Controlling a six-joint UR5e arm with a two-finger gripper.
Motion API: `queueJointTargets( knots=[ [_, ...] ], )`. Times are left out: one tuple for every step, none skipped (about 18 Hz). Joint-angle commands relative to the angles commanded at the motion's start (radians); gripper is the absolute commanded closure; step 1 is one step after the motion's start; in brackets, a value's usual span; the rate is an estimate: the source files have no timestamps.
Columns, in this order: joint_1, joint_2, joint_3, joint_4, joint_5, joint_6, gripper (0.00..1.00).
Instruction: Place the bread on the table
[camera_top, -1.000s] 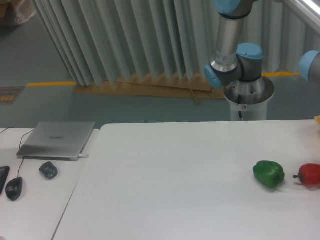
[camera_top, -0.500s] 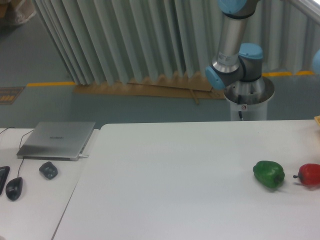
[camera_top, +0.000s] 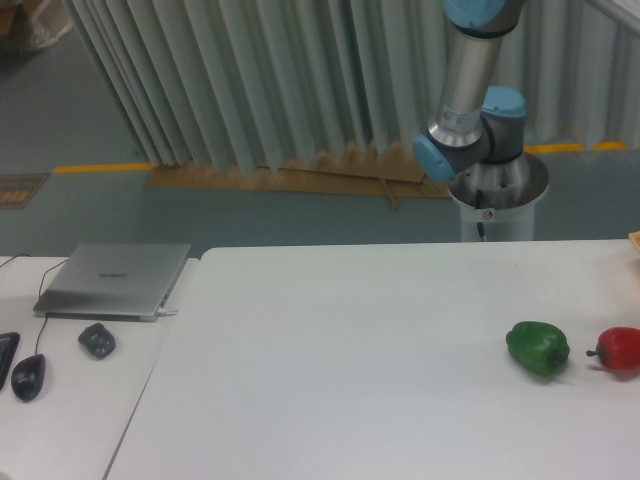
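The large white table fills the lower middle and right of the view. The bread is out of view. Only the arm's base and lower joints show behind the table's far edge, with the upper link rising out of the top of the frame. The gripper is not in view.
A green pepper and a red pepper lie near the table's right edge. A tan corner of something shows at the right border. A narrower white desk at left holds a closed laptop and two mice.
The arm's upper link has leaned further right, and the blue joint seen at the right edge earlier has moved out of frame.
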Motion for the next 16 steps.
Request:
queueJointTargets(
  knots=[
    [0.003,-0.002,0.000,0.000,-0.002,0.012,0.00],
    [0.005,-0.002,0.000,0.000,-0.002,0.020,0.00],
    [0.008,-0.002,0.000,0.000,-0.002,0.022,0.00],
    [0.008,-0.002,0.000,0.000,-0.002,0.022,0.00],
    [0.008,-0.002,0.000,-0.002,-0.002,0.022,0.00],
    [0.008,-0.002,-0.002,0.000,-0.002,0.022,0.00],
    [0.008,-0.002,-0.002,0.000,-0.002,0.022,0.00],
    [0.008,-0.003,-0.002,0.000,-0.002,0.022,0.00],
    [0.008,-0.005,-0.002,0.000,-0.002,0.025,0.00],
    [0.008,-0.006,-0.002,0.000,-0.002,0.028,0.00],
    [0.008,-0.009,-0.002,0.002,-0.002,0.028,0.00],
    [0.008,-0.015,-0.002,0.002,-0.002,0.028,0.00],
    [0.008,-0.017,-0.002,0.003,-0.002,0.032,0.00],
    [0.014,-0.017,-0.005,0.003,-0.002,0.054,0.00],
    [0.028,-0.017,-0.014,0.003,-0.002,0.080,0.00],
    [0.032,-0.017,-0.027,0.003,0.000,0.084,0.00]
  ],
)
